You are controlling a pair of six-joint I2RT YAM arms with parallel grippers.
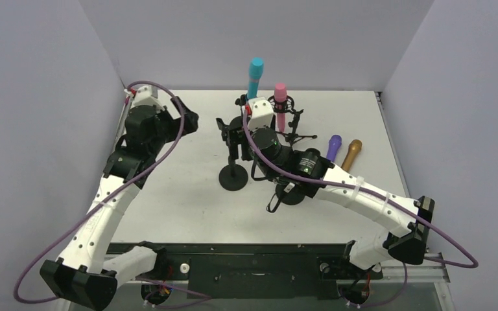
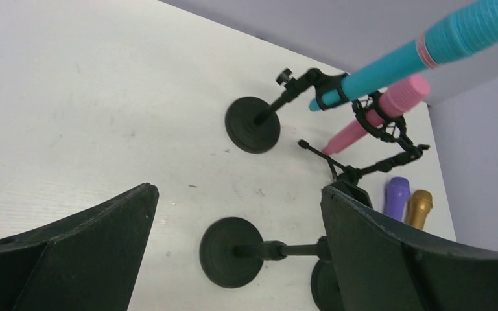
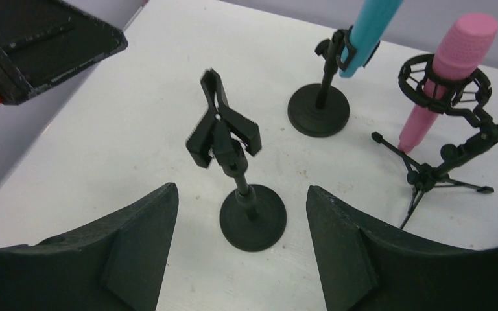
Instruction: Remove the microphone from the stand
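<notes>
A cyan microphone (image 1: 255,76) stands tilted in the clip of a round-base stand (image 3: 319,109) at the back of the table; it also shows in the left wrist view (image 2: 428,48) and the right wrist view (image 3: 369,26). A pink microphone (image 1: 280,102) sits in a shock mount on a small tripod (image 3: 447,170). An empty clip stand (image 3: 224,133) with a round base (image 1: 233,176) is in the middle. My right gripper (image 1: 232,120) is open and empty, above this empty stand (image 3: 240,191). My left gripper (image 1: 187,115) is open and empty, raised at the left (image 2: 238,191).
A purple microphone (image 1: 332,148) and a gold microphone (image 1: 351,154) lie on the table at the right. Another round black base (image 1: 292,194) sits partly under my right arm. Grey walls enclose the white table (image 1: 168,201) on three sides.
</notes>
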